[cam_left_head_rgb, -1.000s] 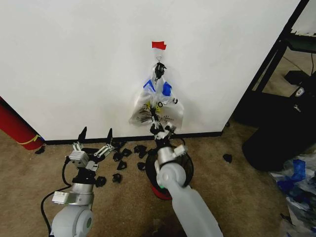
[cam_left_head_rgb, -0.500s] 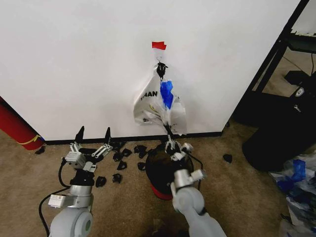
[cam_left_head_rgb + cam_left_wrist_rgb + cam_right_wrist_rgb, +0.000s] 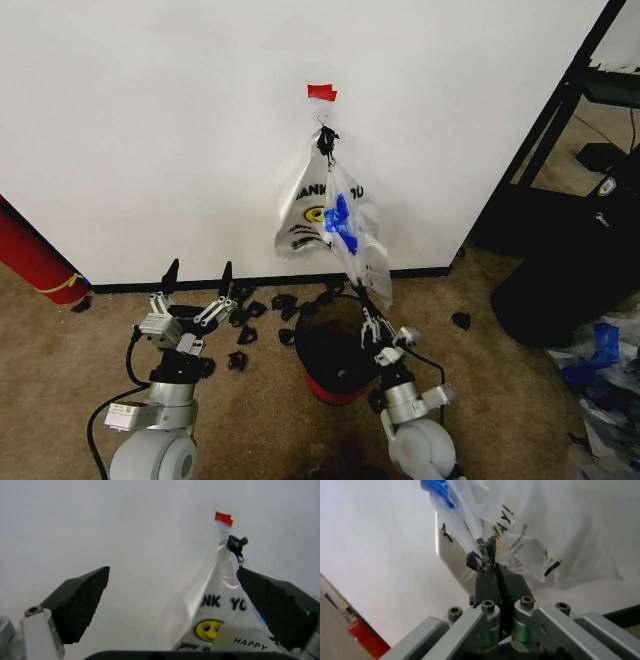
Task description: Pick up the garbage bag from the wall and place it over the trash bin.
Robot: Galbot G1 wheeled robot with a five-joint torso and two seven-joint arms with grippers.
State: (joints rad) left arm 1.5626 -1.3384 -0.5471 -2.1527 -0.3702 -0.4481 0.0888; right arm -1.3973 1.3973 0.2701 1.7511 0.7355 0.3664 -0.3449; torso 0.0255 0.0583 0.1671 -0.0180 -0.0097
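Note:
Two bags hang from the small hook (image 3: 325, 135) under the red tape (image 3: 321, 92) on the white wall (image 3: 150, 120). The see-through garbage bag (image 3: 348, 228) with blue handles stretches from the hook down to my right gripper (image 3: 372, 312), which is shut on its lower end, just above the trash bin's far rim. In the right wrist view the shut jaws of this gripper (image 3: 489, 567) pinch the thin plastic of the garbage bag (image 3: 465, 521). The trash bin (image 3: 333, 362) is black with a red base. My left gripper (image 3: 197, 278) stands open, held high facing the wall, left of the bin.
A whiter "THANK YOU" smiley bag (image 3: 308, 212) stays on the hook behind. Black scraps (image 3: 262, 318) litter the carpet by the baseboard. A large red cylinder (image 3: 35, 262) stands at far left. A black rack and dark bag (image 3: 560, 270) and loose plastic bags (image 3: 600, 375) are at the right.
My right arm has pulled back and down from the wall, drawing the garbage bag out taut toward the bin and uncovering the smiley bag. The left gripper has barely shifted.

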